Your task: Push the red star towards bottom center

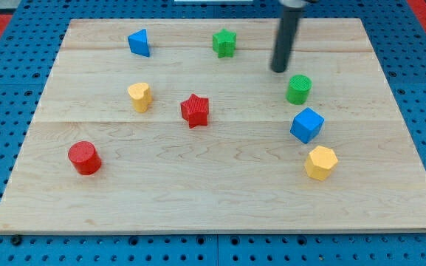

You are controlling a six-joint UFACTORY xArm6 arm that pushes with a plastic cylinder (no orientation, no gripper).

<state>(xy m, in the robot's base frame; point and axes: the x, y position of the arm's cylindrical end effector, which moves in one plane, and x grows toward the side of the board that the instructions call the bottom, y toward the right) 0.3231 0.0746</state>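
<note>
One red star (195, 110) awaited our push.
Our tip (279, 69), with no gripper to report, stood well right of it; an off-centre shove risked sideways drift.

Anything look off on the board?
Nothing stands out. All eight blocks sit upright and apart on the wooden board. My tip rests near the view's top, above the green cylinder, far from the red star.
</note>
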